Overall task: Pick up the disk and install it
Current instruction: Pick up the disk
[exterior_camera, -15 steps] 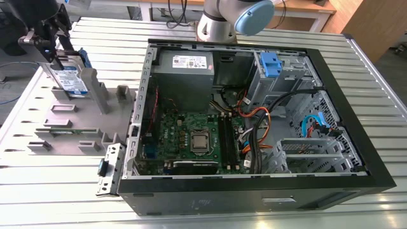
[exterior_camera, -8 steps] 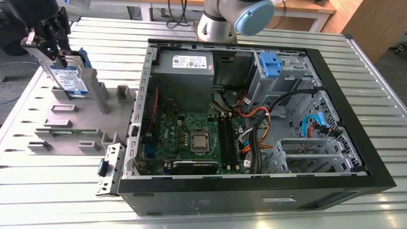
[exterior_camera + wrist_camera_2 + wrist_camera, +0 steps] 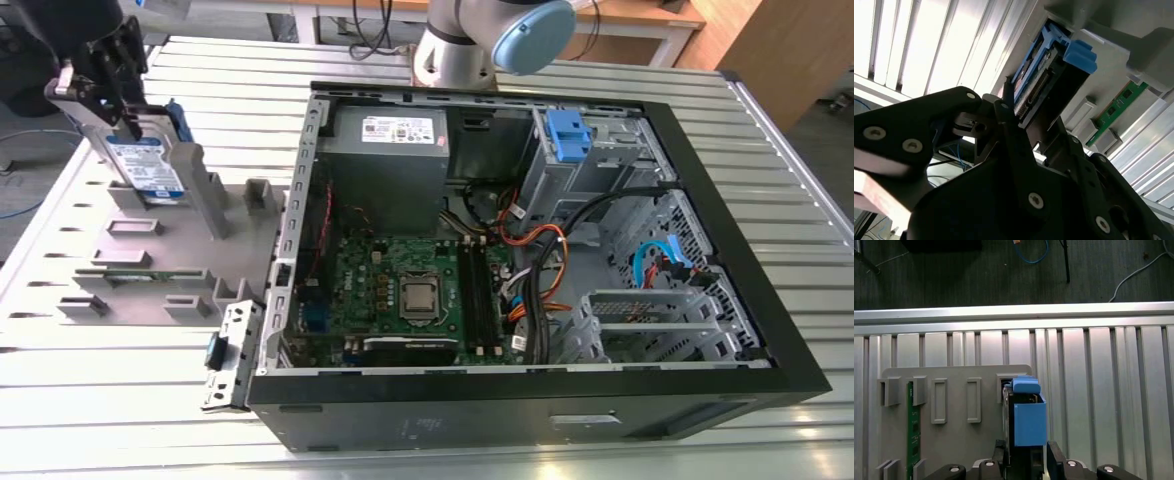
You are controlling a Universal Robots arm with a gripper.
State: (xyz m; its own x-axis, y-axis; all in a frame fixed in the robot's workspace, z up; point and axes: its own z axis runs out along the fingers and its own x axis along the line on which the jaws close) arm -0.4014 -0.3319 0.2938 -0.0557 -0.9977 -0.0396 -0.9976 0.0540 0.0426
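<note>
Claw, black and two-fingered (image 3: pixel 130 128) (image 3: pixel 1028 452): closed to the width of the disk, with one finger pressed against each flat side, as seen in both wrist views.
Disk, flat silver rectangle with white-and-blue label in blue plastic carrier (image 3: pixel 144 168) (image 3: pixel 1029 420) (image 3: pixel 1054 75): held on edge with its label facing out, at ten o'clock from the case in the exterior view, over the holder; whether its lower edge is seated in a slot cannot be told.
Holder, grey plastic plate with raised slots (image 3: pixel 147 250) (image 3: pixel 954 375): laid on the table at nine o'clock from the case.
Strip, green circuit board (image 3: pixel 140 272) (image 3: pixel 914 425): seated in the holder at six o'clock from the disk.
Case, black open computer tower (image 3: pixel 787 330): laid on its side, interior exposed.
Table, ribbed aluminium (image 3: pixel 80 400): set under everything.
</note>
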